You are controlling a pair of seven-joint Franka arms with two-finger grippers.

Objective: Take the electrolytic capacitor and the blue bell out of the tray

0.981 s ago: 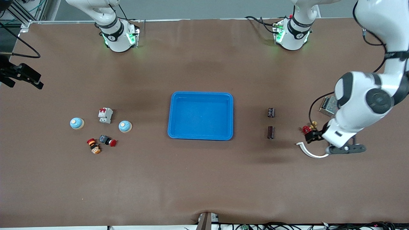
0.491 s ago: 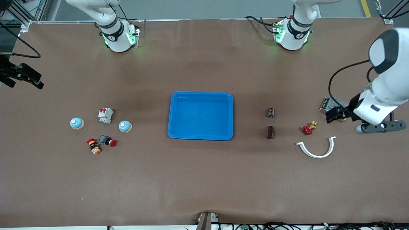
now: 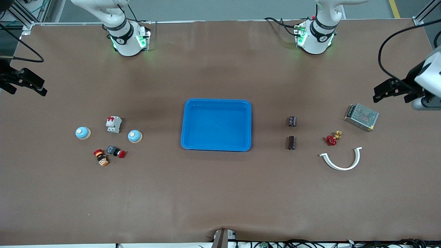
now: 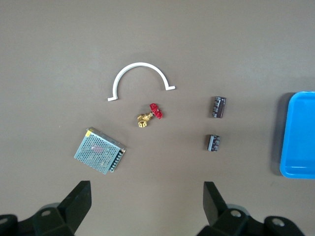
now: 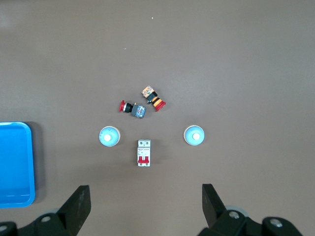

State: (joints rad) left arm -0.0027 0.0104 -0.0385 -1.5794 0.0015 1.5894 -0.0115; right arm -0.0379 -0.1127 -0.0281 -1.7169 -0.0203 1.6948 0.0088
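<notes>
A brown table [image 3: 220,193] holds a blue tray [image 3: 216,146] at its centre, with nothing in it. Bare tabletop surrounds the tray on every edge.

Toward the left arm's end lie two dark capacitors: one capacitor [image 3: 292,121] and, nearer the front camera, a second capacitor [image 3: 291,142], slightly apart from each other. Closer to that end of the table sit a red-handled brass valve [image 3: 332,138], a white curved clip [image 3: 342,160] and a metal mesh power supply [image 3: 361,117].

Toward the right arm's end sit two pale blue bells: one bell [image 3: 135,136] closer to the tray and another bell [image 3: 83,133] closer to the table's end. A white circuit breaker [image 3: 113,124] stands between them, slightly farther from the camera. Two push buttons [image 3: 107,155] lie just nearer the camera.

The left gripper [image 3: 392,90] hangs at the table's edge, above the tabletop near the power supply, fingers [image 4: 78,204] spread wide and holding nothing. The right gripper [image 3: 26,82] hangs over its own end's edge, fingers [image 5: 79,201] spread wide and likewise holding nothing.

A broad strip of table nearest the camera lies open.
</notes>
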